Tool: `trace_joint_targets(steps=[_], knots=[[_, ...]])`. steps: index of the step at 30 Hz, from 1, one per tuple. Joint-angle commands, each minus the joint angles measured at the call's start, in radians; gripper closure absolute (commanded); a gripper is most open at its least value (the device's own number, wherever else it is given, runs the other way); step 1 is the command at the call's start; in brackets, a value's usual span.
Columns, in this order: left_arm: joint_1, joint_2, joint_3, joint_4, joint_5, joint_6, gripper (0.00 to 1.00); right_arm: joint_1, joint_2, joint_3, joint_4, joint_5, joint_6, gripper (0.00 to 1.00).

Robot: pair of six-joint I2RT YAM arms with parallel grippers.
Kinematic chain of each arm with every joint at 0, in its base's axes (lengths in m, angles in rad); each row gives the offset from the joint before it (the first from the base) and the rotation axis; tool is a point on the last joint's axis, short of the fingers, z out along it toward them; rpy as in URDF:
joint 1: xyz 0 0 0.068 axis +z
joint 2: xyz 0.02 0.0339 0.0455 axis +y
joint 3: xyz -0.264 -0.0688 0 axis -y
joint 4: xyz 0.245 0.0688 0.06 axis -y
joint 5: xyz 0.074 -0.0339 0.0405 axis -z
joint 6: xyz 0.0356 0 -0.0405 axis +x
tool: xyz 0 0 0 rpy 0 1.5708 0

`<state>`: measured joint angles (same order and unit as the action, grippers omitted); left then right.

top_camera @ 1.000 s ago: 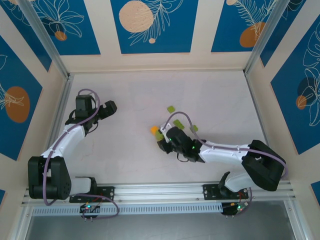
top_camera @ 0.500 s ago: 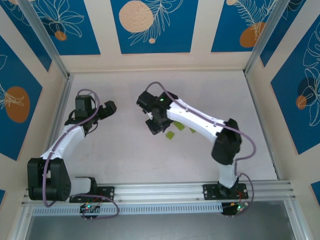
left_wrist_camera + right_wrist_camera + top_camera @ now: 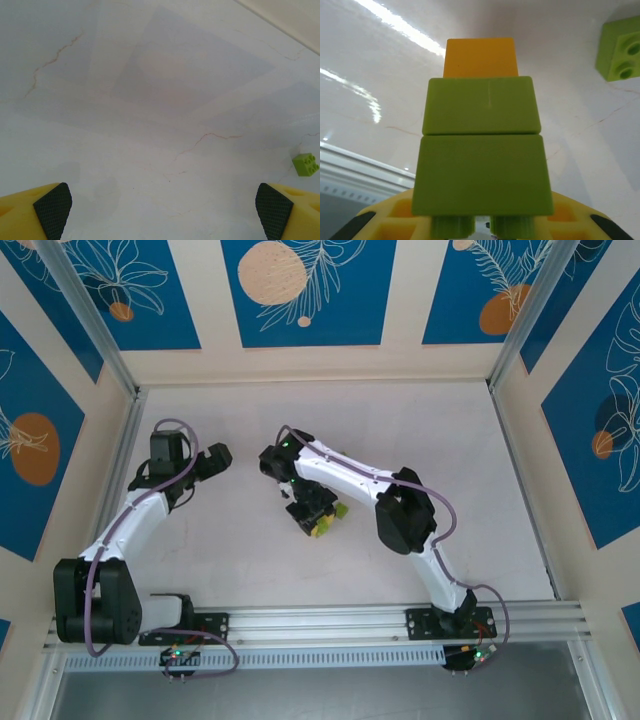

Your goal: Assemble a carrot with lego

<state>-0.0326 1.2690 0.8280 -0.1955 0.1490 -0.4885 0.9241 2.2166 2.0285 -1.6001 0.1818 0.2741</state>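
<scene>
In the right wrist view my right gripper [image 3: 482, 227] is shut on the carrot [image 3: 482, 150], a stack of two lime-green bricks with an orange brick [image 3: 480, 57] at its far end. The stack points away from the wrist, over the white table. From above, the right gripper [image 3: 305, 508] sits left of the table's centre with lime-green lego [image 3: 326, 526] showing at its lower right. One loose lime-green brick [image 3: 620, 47] lies on the table beyond the stack. My left gripper [image 3: 218, 455] hovers open at the left, nothing between its fingers [image 3: 52, 205].
A small lime-green brick [image 3: 305, 164] lies on the white table to the right of the left gripper. A raised ledge and blue patterned walls [image 3: 300, 290] border the white table [image 3: 440, 430]. A metal rail [image 3: 320, 625] runs along the near edge.
The right arm has turned its gripper and raised it slightly over about the same spot, carrying the stack. The left arm has not moved.
</scene>
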Motion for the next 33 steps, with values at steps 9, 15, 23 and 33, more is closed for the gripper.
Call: trace_joint_targets(steps=[9, 15, 23, 33], knots=[[0.01, -0.034, 0.036, -0.009, -0.002, 0.016, 0.03, -0.024, 0.047, -0.037, -0.161, -0.144, -0.036, 0.72], [0.01, -0.034, 0.035, -0.008, -0.001, 0.016, 0.03, -0.03, 0.054, -0.044, -0.162, -0.14, -0.034, 0.71], [0.01, -0.033, 0.035, -0.005, 0.003, 0.014, 0.03, -0.03, 0.079, -0.029, -0.162, -0.143, -0.038, 0.69], [0.01, -0.034, 0.034, -0.005, 0.001, 0.016, 0.03, -0.028, 0.09, -0.015, -0.163, -0.132, -0.037, 0.63]])
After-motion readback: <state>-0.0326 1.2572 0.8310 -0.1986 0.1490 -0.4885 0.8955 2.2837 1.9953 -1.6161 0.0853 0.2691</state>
